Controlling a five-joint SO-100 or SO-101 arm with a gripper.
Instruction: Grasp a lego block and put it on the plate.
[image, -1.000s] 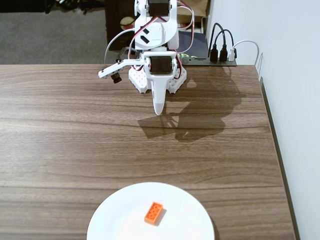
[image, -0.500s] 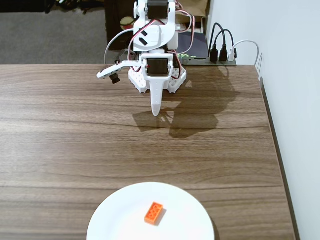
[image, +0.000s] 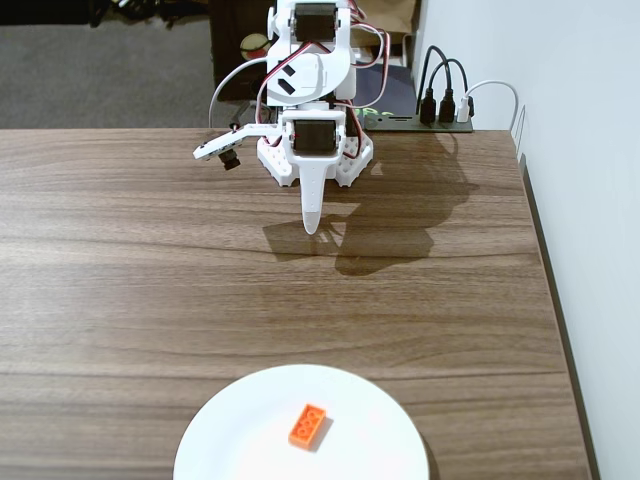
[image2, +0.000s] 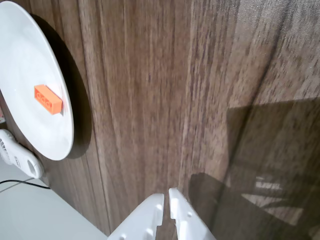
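The brick (image: 308, 425) lies on the plate (image: 240, 430), well apart from the arm. Only the wrist view shows a small white device (image2: 17, 157) beside the plate; only the fixed view shows the arm's base (image: 315, 160) and cables. The tool (image2: 166, 199) is nearly together, empty, above the tabletop (image: 150, 280).

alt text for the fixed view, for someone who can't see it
An orange lego block lies on a white plate at the near edge of a wooden table. The white robot arm's gripper hangs shut and empty at the far edge.
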